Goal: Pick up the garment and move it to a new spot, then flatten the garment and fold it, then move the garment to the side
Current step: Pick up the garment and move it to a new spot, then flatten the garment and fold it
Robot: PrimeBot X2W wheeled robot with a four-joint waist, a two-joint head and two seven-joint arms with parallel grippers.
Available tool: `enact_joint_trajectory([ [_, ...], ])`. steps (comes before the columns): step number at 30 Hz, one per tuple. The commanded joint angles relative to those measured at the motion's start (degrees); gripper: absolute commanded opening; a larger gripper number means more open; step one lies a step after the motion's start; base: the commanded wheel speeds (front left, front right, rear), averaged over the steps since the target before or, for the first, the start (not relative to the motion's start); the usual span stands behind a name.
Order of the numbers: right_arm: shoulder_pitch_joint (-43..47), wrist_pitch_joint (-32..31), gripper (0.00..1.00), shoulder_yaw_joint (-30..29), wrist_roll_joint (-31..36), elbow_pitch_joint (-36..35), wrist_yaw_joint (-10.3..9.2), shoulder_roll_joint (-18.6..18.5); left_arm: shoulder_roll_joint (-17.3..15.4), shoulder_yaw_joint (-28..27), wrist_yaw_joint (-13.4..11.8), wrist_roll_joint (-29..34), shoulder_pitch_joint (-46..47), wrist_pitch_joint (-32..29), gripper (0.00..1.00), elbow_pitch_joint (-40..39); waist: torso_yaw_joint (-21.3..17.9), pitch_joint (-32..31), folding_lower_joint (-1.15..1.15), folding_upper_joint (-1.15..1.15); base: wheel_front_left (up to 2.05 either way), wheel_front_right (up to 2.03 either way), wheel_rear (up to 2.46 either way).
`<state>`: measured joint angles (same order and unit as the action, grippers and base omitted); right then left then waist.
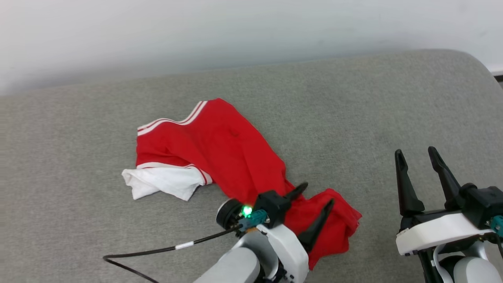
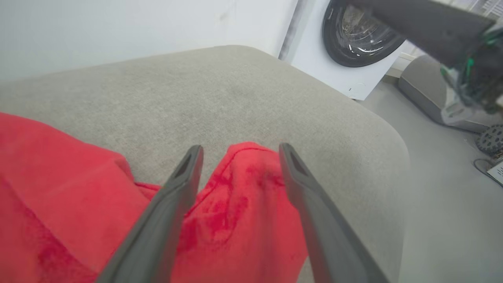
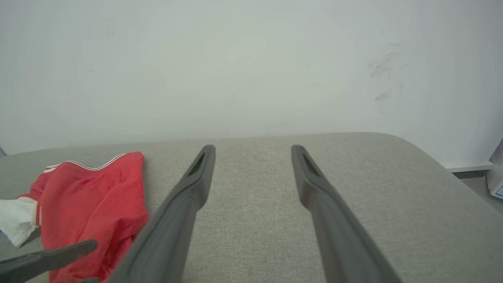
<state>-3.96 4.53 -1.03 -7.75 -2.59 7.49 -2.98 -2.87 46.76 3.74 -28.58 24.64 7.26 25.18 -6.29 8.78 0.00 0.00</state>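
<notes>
Red jersey cloth, one item: the garment [image 1: 220, 157], lying rumpled on the grey upholstered cushion [image 1: 373, 98], from centre-left to lower centre of the head view. Parts, left to right: one white sleeve [image 1: 161, 182] with striped trim at the left edge of the heap; the red body running diagonally down toward lower centre; a bunched red end at lower centre-right. No lettering faces up.

Left pincer [image 1: 314, 198], lower centre of the head view: mine, fingers spread, clamping nothing. It hangs directly over the bunched end. In its wrist view a hump of the garment [image 2: 243, 204] rises between the two fingers of the left pincer [image 2: 240, 150]. The cloth lies close against both, but I cannot tell whether it touches them.

Right pincer [image 1: 415, 155], lower right of the head view: mine, fingers parted, empty, above bare cushion and well apart from the garment. In its wrist view the garment [image 3: 90, 196] lies at the lower left, while the right pincer [image 3: 253, 151] points at plain grey fabric.

Progress, as I judge it: the garment is down on the cushion and unheld, so the carry to a new spot may be finished, though I cannot confirm the spot. Not flat. Not folded. Not set aside. Outstanding: spread it, fold it, shift it to the side.
</notes>
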Motion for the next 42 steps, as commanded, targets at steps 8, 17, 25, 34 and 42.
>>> enact_joint_trajectory([
  [8,2.4,-0.7,1.0,-1.1,0.7,-0.2,0.0,0.1,-0.5,-3.8,-5.6,-0.4,2.5,6.0,1.0,-4.8,4.1,-4.7,0.0,0.0,0.0,0.0,0.0],
  [17,4.2,-2.0,1.0,-1.4,0.6,-1.0,0.0,0.1,-6.1,-14.2,-13.1,-1.9,-0.9,7.6,1.0,-7.1,6.4,-6.1,0.0,0.0,0.0,0.0,0.0],
  [25,5.8,-2.4,1.0,-1.1,-0.3,-0.2,0.0,0.1,-11.8,-21.2,-17.3,-1.9,-8.9,8.0,1.0,-10.6,6.6,-7.8,0.0,0.0,0.0,0.0,0.0],
  [34,6.9,-3.1,1.0,-1.0,-0.6,-0.4,0.0,0.1,-14.2,-22.0,-18.4,-1.9,-14.5,8.0,1.0,-13.8,6.5,-8.2,0.0,0.0,0.0,0.0,0.0],
  [42,6.0,-3.7,1.0,-1.1,-1.4,0.0,0.0,0.1,-14.2,-22.0,-18.9,-2.2,-14.3,7.8,1.0,-14.8,6.2,-7.8,0.0,0.0,0.0,0.0,0.0],
])
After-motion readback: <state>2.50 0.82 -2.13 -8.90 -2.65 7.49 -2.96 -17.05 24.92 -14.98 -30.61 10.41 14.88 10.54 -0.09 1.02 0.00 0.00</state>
